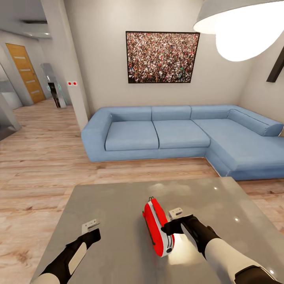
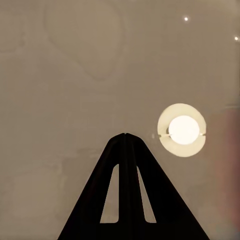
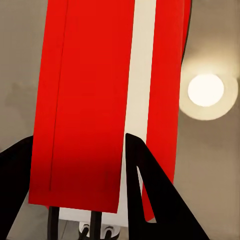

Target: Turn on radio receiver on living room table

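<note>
Red radio receiver (image 1: 158, 228) on table (image 1: 118, 205), no readable writing; right tool (image 3: 75, 165) open around it; left tool (image 2: 125, 135) closed, empty.

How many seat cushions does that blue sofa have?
3: left cushion, middle cushion, and the long corner cushion at the right.

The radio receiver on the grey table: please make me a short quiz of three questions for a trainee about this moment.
1. True or false: the radio receiver lies on the sofa.
2. Which gripper is at the radio? A) left gripper B) right gripper
3. Fill in: the left gripper's fingers are ____ together over the table.

Key: 1 false, it is on the table. 2 B. 3 shut.
</note>
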Motion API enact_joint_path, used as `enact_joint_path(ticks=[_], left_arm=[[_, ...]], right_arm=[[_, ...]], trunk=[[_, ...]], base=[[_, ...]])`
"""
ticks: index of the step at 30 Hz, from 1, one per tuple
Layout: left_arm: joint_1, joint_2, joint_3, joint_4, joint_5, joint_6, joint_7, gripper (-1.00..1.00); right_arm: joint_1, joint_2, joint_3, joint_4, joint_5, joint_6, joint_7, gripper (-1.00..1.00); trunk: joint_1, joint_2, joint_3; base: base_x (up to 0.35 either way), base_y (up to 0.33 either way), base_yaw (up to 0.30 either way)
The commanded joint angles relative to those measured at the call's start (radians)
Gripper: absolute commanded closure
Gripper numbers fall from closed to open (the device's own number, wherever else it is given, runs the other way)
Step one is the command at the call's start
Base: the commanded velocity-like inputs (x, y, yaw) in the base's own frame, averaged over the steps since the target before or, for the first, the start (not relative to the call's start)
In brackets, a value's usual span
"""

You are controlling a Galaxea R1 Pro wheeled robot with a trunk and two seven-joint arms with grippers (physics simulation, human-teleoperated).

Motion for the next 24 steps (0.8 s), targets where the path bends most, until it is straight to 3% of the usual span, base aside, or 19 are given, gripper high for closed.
enact_joint_path(ticks=[1, 17, 18, 24], left_arm=[[0.000, 0.000, 0.000, 0.000, 0.000, 0.000, 0.000, 1.00], [0.000, 0.001, 0.000, 0.000, -0.001, 0.001, 0.000, 1.00], [0.000, 0.001, 0.000, 0.000, 0.000, 0.001, 0.000, 1.00], [0.000, 0.001, 0.000, 0.000, -0.001, 0.000, 0.000, 1.00]], right_arm=[[0.000, 0.000, -0.001, -0.001, -0.005, 0.000, 0.000, 1.00], [0.000, 0.000, -0.001, 0.003, -0.005, 0.001, 0.002, 1.00], [0.000, 0.000, -0.001, 0.006, -0.005, 0.000, 0.002, -1.00], [0.000, 0.001, -0.001, 0.013, -0.005, -0.002, 0.002, -1.00]], trunk=[[0.004, -0.007, -0.003], [0.004, -0.007, -0.003], [0.004, -0.007, -0.003], [0.004, -0.007, -0.003]], base=[[0.000, 0.000, 0.000], [0.000, 0.000, 0.000], [0.000, 0.000, 0.000], [0.000, 0.000, 0.000]])
